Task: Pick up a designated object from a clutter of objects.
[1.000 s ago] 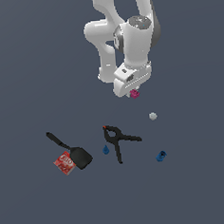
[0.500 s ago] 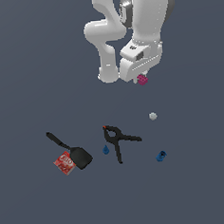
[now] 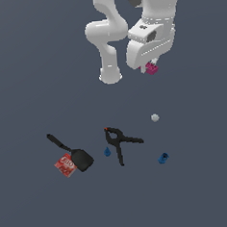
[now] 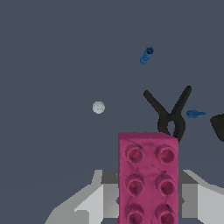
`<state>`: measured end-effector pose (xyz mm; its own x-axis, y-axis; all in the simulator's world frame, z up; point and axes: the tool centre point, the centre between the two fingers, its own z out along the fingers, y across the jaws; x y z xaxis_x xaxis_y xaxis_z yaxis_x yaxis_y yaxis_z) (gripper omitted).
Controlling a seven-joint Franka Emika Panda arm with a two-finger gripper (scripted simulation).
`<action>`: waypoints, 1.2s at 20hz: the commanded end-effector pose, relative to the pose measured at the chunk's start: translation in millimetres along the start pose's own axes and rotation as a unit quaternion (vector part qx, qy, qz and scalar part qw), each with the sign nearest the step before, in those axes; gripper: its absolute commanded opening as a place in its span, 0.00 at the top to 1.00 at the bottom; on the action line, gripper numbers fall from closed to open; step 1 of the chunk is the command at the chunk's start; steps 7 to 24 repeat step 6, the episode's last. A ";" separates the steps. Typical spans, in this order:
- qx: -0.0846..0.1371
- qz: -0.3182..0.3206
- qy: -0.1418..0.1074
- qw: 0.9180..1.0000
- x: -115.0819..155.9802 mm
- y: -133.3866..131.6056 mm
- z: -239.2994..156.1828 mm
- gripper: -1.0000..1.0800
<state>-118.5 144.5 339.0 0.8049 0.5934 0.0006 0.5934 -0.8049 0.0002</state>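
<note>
The designated object, a magenta-pink studded block (image 3: pixel 152 68), hangs high above the floor under the white arm, with my gripper (image 3: pixel 149 67) shut on it. In the wrist view the block (image 4: pixel 148 177) fills the foreground between the grey fingers (image 4: pixel 97 202), which touch its sides. The rest of the clutter lies far below: a black spring clamp (image 3: pixel 119 142) (image 4: pixel 169 115), a black spatula (image 3: pixel 72 153), a red flat packet (image 3: pixel 64 164), two small blue pieces (image 3: pixel 107 152) (image 3: pixel 163 158) and a pale ball (image 3: pixel 155 117) (image 4: pixel 98 107).
The arm's white base (image 3: pixel 110 75) stands at the back, to the exterior view's left of the gripper. In the wrist view a blue tube (image 4: pixel 146 55) and a blue pointed piece (image 4: pixel 194 114) flank the clamp.
The gripper has risen with the magenta block and drifted toward the exterior view's right. The items on the floor have stayed where they were.
</note>
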 end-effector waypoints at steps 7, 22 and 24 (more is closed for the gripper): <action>0.000 0.000 0.000 1.000 4.6 -1.6 -13.9 1.00; 0.000 0.000 0.000 1.000 4.6 -1.6 -13.9 1.00; 0.000 0.000 0.000 1.000 4.6 -1.6 -13.9 1.00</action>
